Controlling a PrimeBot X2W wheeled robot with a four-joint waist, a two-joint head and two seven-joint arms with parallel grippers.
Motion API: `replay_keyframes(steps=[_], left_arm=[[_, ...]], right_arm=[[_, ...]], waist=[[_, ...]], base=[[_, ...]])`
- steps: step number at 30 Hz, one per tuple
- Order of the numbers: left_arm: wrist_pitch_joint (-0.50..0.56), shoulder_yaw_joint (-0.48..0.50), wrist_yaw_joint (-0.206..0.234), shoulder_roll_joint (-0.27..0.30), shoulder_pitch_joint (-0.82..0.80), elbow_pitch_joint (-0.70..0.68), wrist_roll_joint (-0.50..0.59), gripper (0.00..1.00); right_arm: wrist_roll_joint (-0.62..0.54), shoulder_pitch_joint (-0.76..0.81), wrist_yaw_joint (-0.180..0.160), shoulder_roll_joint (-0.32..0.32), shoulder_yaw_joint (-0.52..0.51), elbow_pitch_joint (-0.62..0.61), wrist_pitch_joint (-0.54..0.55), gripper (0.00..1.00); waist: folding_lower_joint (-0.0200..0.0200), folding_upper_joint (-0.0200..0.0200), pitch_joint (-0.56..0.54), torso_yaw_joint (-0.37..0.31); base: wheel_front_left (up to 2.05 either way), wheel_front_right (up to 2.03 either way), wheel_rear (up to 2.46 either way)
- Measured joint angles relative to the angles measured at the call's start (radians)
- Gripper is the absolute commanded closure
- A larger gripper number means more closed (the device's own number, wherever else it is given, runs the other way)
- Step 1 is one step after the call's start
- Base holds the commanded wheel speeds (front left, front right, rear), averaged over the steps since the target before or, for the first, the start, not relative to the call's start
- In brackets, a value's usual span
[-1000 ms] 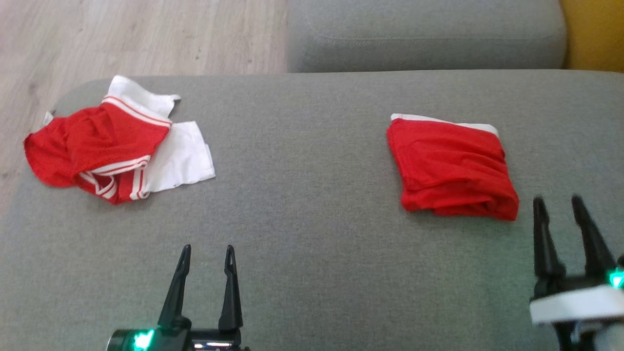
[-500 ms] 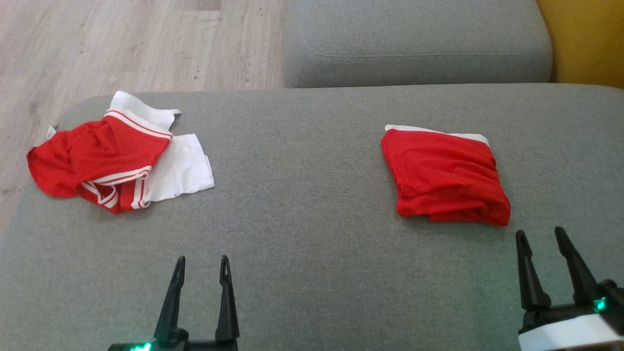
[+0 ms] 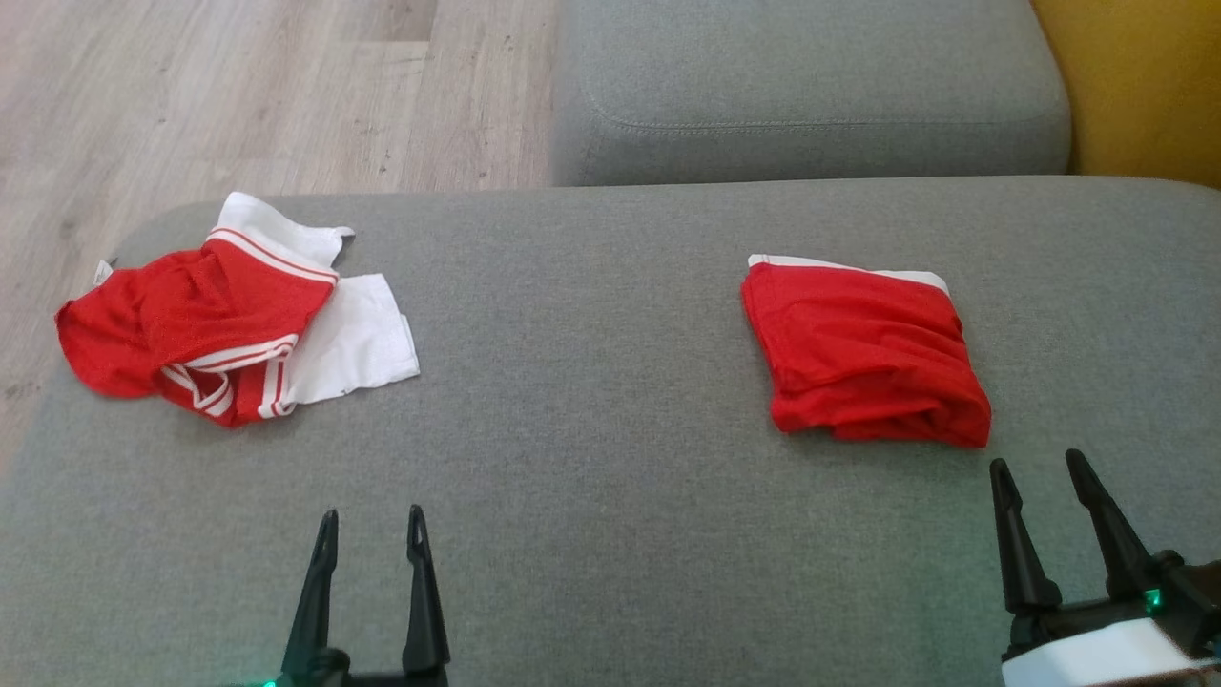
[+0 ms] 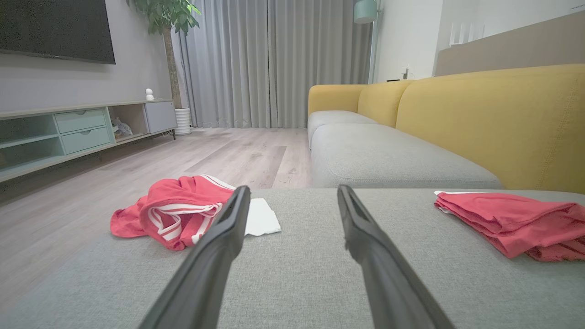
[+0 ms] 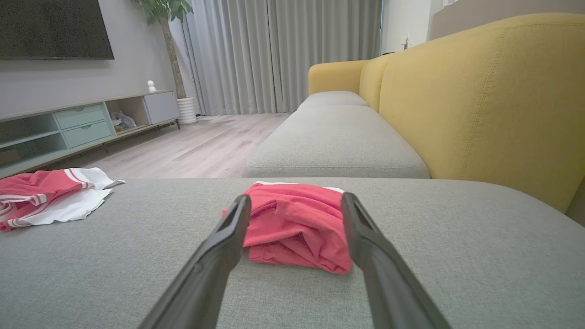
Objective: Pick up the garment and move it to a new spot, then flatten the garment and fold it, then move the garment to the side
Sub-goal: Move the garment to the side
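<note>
A crumpled red and white garment [image 3: 191,320] lies at the far left of the grey cushion [image 3: 591,458], near its edge. On the right lies a red garment [image 3: 863,353] folded into a neat square, a white edge showing at its back. My left gripper [image 3: 372,515] is open over bare cushion near the front, well short of both. My right gripper [image 3: 1038,461] is open just in front of the folded garment's near right corner, apart from it. In the right wrist view the folded garment [image 5: 297,228] sits beyond the open gripper [image 5: 296,198]. The left wrist view has the gripper [image 4: 293,189] between the crumpled garment [image 4: 176,212] and the folded one [image 4: 512,219].
A second grey seat cushion [image 3: 811,95] adjoins the far edge, with the yellow backrest [image 3: 1135,86] at the right. Wooden floor [image 3: 238,95] drops off beyond the cushion's left and far-left edges. A low TV cabinet [image 4: 82,128] stands across the room.
The head view has shifted, sliding everything down the picture. My right gripper has drawn back toward the near edge, away from the folded garment's corner. Both garments lie as before.
</note>
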Motion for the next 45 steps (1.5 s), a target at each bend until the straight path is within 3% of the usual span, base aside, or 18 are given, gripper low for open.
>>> replay_keyframes(steps=[16, 24, 29, 39, 45], left_arm=[[0.000, 0.019, -0.018, 0.000, 0.012, 0.002, -0.006, 0.00], [0.000, 0.001, -0.027, 0.000, 0.011, 0.003, -0.006, 0.00], [0.000, -0.018, -0.044, 0.001, 0.006, -0.011, -0.005, 0.00], [0.000, -0.077, -0.043, 0.000, -0.091, -0.025, 0.001, 0.00], [0.000, -0.108, -0.032, 0.000, -0.129, -0.015, 0.001, 0.00]], right_arm=[[-0.019, 0.000, 0.000, 0.026, 0.004, 0.036, 0.000, 0.00], [-0.026, -0.016, 0.000, 0.014, 0.004, 0.142, 0.000, 0.00], [0.059, -0.132, 0.000, -0.002, -0.026, 0.262, 0.007, 0.00], [0.206, -0.453, 0.000, -0.139, -0.041, 0.448, 0.264, 0.00], [0.324, -0.500, 0.000, -0.171, 0.067, 0.534, 0.444, 0.00]], waist=[[0.0000, 0.0000, -0.016, 0.001], [0.0000, 0.0000, 0.004, 0.024], [0.0000, 0.0000, 0.038, 0.036], [0.0003, 0.0000, 0.151, 0.064], [0.0003, 0.0000, 0.202, 0.085]], base=[[0.00, 0.00, 0.00], [0.00, 0.00, 0.00], [0.00, 0.00, 0.00], [0.00, 0.00, 0.00], [0.00, 0.00, 0.00]])
